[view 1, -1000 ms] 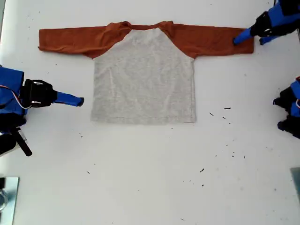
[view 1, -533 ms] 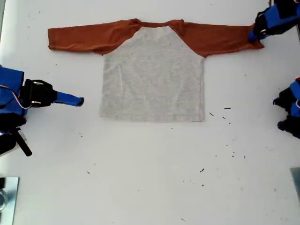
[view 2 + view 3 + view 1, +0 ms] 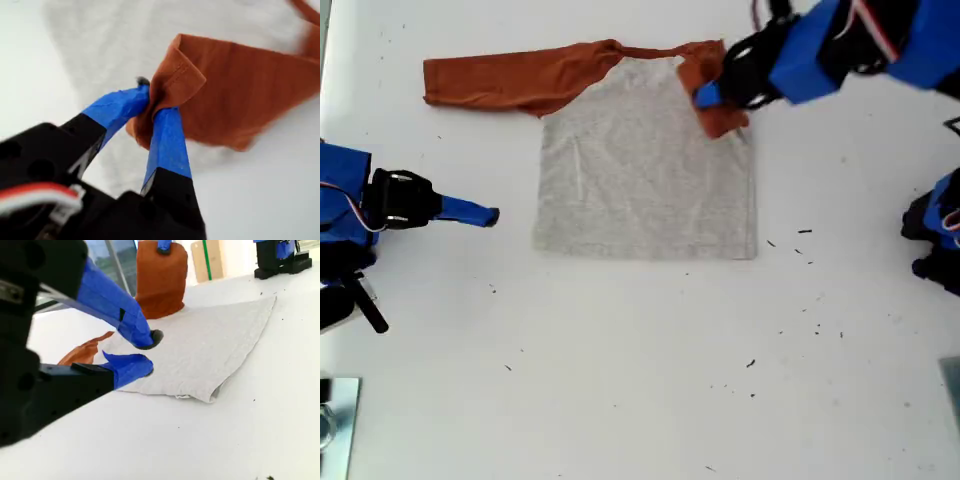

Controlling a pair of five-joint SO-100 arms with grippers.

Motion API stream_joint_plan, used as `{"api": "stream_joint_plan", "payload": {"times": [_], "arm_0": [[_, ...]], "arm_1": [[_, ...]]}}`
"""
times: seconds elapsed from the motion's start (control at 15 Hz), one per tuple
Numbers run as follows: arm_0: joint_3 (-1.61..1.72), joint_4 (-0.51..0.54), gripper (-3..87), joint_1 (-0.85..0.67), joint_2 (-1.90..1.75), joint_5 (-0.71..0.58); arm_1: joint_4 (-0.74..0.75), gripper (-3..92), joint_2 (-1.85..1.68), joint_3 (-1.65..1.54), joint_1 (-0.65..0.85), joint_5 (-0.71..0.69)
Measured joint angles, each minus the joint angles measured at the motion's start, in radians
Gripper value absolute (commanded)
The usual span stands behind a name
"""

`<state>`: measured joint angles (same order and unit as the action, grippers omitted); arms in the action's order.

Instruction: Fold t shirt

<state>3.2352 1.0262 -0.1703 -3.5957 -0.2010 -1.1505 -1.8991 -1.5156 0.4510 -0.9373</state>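
Rust-orange t shirt (image 3: 640, 170) cuff looks pinched between my first gripper's (image 3: 707, 96) fingers (image 3: 167, 142).

The t shirt (image 3: 645, 165) is lying flat on the bench (image 3: 640, 380), toward twelve o'clock in the exterior view. My first gripper (image 3: 705, 97) is holding one sleeve (image 3: 715, 95) over its two o'clock shoulder. My second gripper (image 3: 490, 215) is sitting at nine o'clock, just beside the hem.

The white table (image 3: 640, 400) carries the t shirt (image 3: 640, 180) and scattered dark specks (image 3: 805, 232), perhaps lint.
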Motion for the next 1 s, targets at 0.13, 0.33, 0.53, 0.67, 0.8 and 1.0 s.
{"api": "stream_joint_plan", "payload": {"times": [0.13, 0.33, 0.53, 0.67, 0.8, 1.0], "arm_0": [[0.0, 0.0, 4.3, 0.0, 0.0, 0.0], [0.0, 0.0, 5.0, 0.0, 0.0, 0.0], [0.0, 0.0, 3.5, 0.0, 0.0, 0.0], [0.0, 0.0, -0.3, 0.0, 0.0, 0.0], [0.0, 0.0, 2.6, 0.0, 0.0, 0.011], [0.0, 0.0, -0.3, 0.0, 0.0, 0.103]], "arm_1": [[-0.014, 18.1, 0.072, 0.164, -0.126, 0.054], [-0.175, 17.1, 0.002, 0.261, -0.101, 0.097], [-0.195, 3.6, -0.276, -0.011, 0.006, 0.072], [-0.126, 3.5, -0.546, -0.46, 0.146, 0.11], [-0.06, 3.5, -0.79, -0.956, 0.216, 0.161], [-0.051, 3.5, -1.161, -1.367, 0.215, 0.173]]}}
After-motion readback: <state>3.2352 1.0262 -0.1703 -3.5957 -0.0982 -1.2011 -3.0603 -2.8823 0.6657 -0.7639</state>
